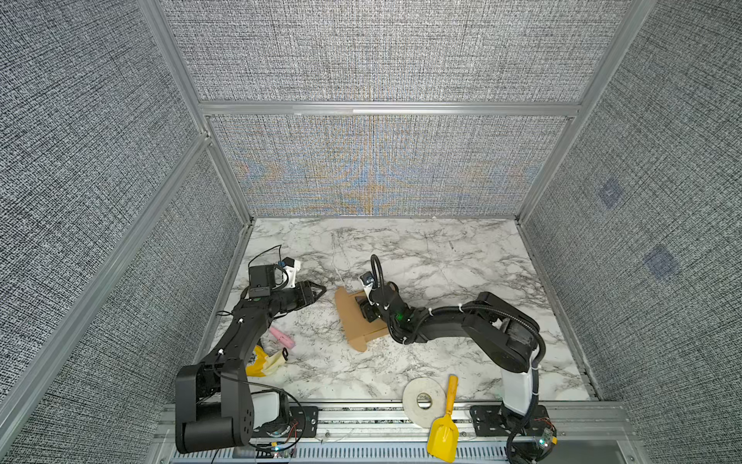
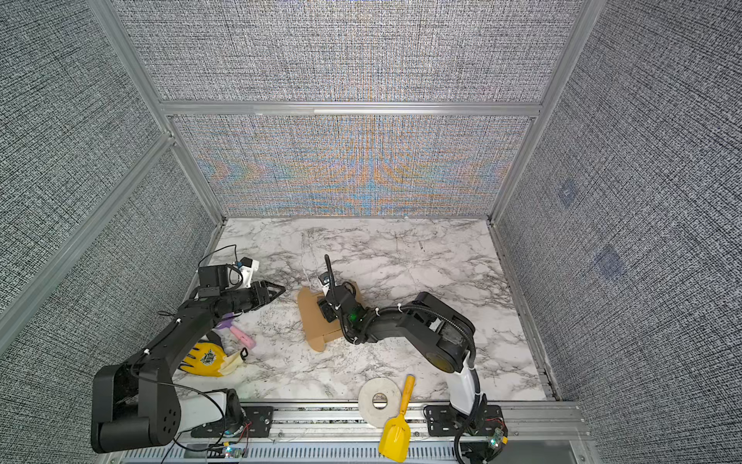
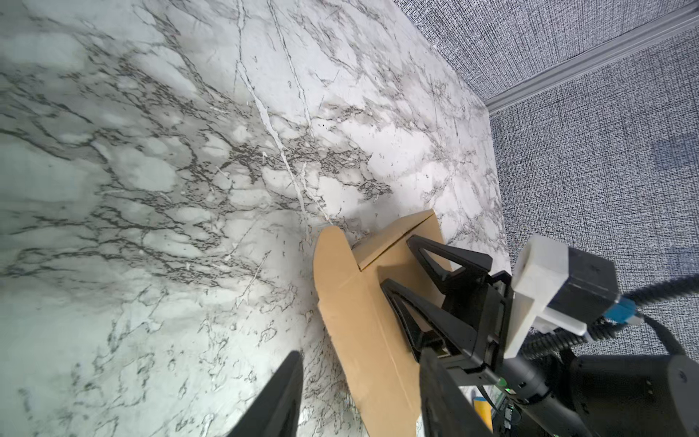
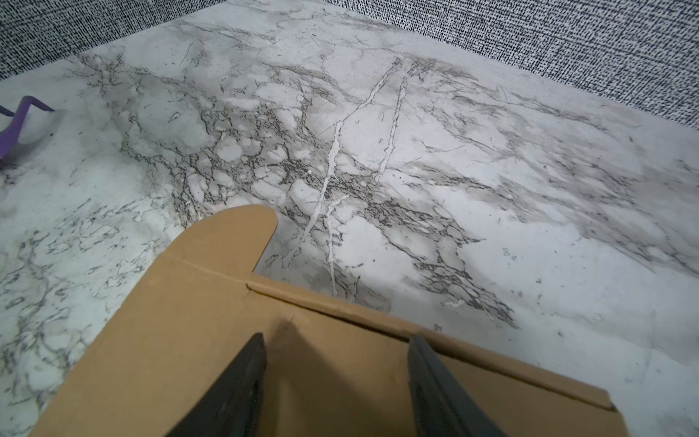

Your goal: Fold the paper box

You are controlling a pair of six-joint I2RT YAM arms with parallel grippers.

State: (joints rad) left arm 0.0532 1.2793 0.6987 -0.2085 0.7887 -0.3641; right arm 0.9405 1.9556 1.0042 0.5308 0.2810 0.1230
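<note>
The paper box [image 1: 350,318] [image 2: 312,326] is brown cardboard lying partly folded on the marble table, with a rounded flap toward the left. My right gripper [image 1: 367,312] [image 4: 336,336] points down onto it, open, its two fingertips resting on or just above a flat panel beside a raised wall [image 4: 378,318]. The left wrist view shows those fingers [image 3: 446,257] spread over the paper box [image 3: 355,321]. My left gripper [image 1: 321,289] [image 3: 361,353] hovers open just left of the box, apart from it, with nothing between its fingers.
A white tape roll [image 1: 423,401] and a yellow toy shovel [image 1: 443,432] lie at the front edge. A pink object [image 1: 283,337], a yellow glove [image 2: 208,357] and a purple piece [image 2: 227,321] sit under the left arm. Fabric walls enclose the table.
</note>
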